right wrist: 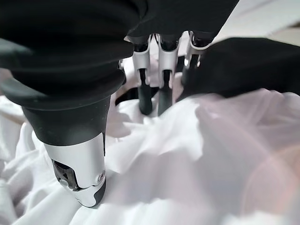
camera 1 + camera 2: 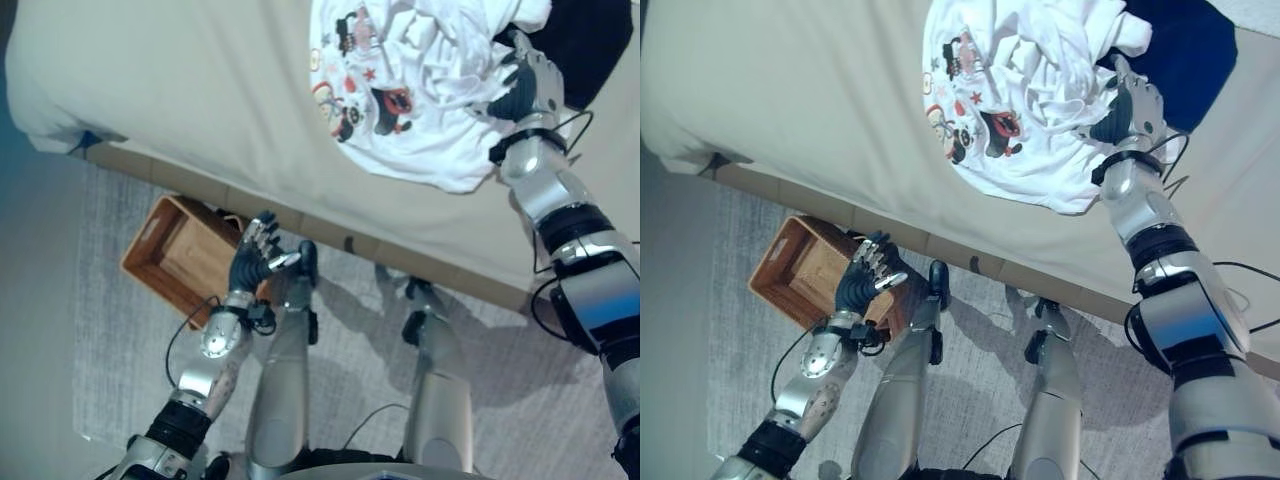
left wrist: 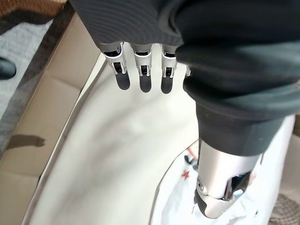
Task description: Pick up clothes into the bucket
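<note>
A crumpled white T-shirt with cartoon prints point(image 2: 410, 80) lies on the beige bed point(image 2: 180, 80), with a dark blue garment point(image 2: 1185, 50) partly under its far right side. My right hand point(image 2: 528, 85) rests on the shirt's right edge. In the right wrist view its straight fingers point(image 1: 161, 84) dip into the white folds, with the thumb point(image 1: 77, 168) apart beside them. The wooden bucket point(image 2: 150, 235), an open crate, stands on the floor by the bed's edge. Just to its right, my left hand point(image 2: 255, 262) hovers open and holds nothing.
The bed's long edge runs diagonally between the crate and the clothes. A pale grey rug point(image 2: 110, 340) covers the floor under the crate. To the left of the shirt the bed top is bare.
</note>
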Robot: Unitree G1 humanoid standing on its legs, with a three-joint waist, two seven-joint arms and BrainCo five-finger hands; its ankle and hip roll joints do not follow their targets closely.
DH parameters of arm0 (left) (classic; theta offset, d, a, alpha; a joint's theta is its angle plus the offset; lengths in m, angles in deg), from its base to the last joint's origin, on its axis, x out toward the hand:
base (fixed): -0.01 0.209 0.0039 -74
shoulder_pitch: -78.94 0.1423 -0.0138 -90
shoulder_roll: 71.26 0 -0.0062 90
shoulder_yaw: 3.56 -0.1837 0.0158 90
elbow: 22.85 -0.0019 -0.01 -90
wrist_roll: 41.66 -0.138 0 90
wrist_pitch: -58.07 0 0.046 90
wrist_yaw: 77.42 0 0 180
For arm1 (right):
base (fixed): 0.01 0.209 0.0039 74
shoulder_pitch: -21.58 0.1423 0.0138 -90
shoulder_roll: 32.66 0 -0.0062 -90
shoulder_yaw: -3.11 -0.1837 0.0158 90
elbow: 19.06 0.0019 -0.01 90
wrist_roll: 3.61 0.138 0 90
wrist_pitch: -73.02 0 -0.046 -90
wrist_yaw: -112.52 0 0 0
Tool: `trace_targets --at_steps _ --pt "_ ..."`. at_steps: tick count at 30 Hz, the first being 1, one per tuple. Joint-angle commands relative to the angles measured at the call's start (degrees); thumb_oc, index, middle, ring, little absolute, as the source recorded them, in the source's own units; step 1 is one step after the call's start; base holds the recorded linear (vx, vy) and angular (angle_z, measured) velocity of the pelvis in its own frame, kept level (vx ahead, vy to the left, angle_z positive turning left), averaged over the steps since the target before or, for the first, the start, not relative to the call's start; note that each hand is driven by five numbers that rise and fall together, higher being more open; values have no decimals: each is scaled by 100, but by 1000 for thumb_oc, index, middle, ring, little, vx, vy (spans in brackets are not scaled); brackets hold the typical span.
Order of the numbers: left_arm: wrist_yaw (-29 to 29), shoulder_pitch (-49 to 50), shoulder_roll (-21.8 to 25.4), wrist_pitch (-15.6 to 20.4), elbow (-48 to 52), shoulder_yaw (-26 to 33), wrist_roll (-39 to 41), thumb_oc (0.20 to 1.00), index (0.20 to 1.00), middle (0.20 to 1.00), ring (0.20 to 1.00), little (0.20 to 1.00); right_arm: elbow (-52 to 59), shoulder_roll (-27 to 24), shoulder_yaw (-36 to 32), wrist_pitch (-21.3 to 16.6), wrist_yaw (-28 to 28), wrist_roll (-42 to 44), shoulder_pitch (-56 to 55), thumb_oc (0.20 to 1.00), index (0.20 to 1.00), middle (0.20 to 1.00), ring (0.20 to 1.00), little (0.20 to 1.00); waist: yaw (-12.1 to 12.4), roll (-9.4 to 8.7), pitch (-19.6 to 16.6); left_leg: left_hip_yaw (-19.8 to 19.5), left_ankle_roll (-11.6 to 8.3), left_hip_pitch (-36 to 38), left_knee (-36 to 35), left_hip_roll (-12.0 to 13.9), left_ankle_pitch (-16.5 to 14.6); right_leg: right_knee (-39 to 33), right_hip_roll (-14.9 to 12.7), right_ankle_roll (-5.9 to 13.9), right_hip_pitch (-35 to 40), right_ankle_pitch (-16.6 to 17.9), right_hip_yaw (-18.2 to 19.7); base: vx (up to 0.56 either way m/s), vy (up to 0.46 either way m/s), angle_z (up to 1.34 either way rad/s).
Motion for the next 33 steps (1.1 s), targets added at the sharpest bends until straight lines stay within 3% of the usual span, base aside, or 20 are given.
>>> trace_targets --at_steps 1,17,18,19,20,21,33 --pt "-107 304 202 296 627 20 -170 1000 1000 1000 1000 1000 -85 -262 450 84 -194 -414 415 1000 1000 1000 1000 1000 18 -43 -10 -178 -238 -670 566 158 -203 129 -503 630 164 -48 58 -9 32 8" --pt "-7 115 117 282 474 -50 -18 1000 1000 1000 1000 1000 -219 -137 1193 -46 482 -657 573 1000 1000 1000 1000 1000 189 -3 13 -246 -197 -1037 690 -6 -220 240 -696 679 -98 -13 -91 2 6 4" --pt "7 135 121 290 450 -32 15 1000 1000 1000 1000 1000 -86 -121 1218 -82 550 -629 535 802 802 802 802 802 205 -13 13 -243 -195 -1034 691 -21 -216 223 -699 676 -67 -20 -103 0 0 0" --pt "0 132 123 287 440 -15 24 1000 1000 1000 1000 1000 -59 -104 1230 -94 576 -627 523 485 485 485 485 485 209 -17 13 -249 -191 -1033 688 -22 -216 222 -703 674 -72 -17 -114 0 0 0" --pt "1 132 123 287 440 -15 24 1000 1000 1000 1000 1000 -59 -104 1230 -93 576 -627 522 401 401 401 401 401 209 -18 13 -249 -191 -1033 688 -22 -216 222 -703 674 -72 -17 -115 0 0 0" --pt "-3 121 120 284 414 -6 27 1000 1000 1000 1000 1000 -48 -91 1221 -97 573 -595 507 200 200 200 200 200 217 -22 13 -245 -191 -1031 684 -24 -216 208 -704 674 -67 -15 -118 0 0 0" --pt "-132 19 -2 268 195 15 9 1000 1000 1000 1000 1000 -12 108 825 -57 447 -269 224 200 200 200 200 200 152 -118 13 -211 -217 -736 589 14 -198 26 -675 673 296 33 -252 0 0 0"
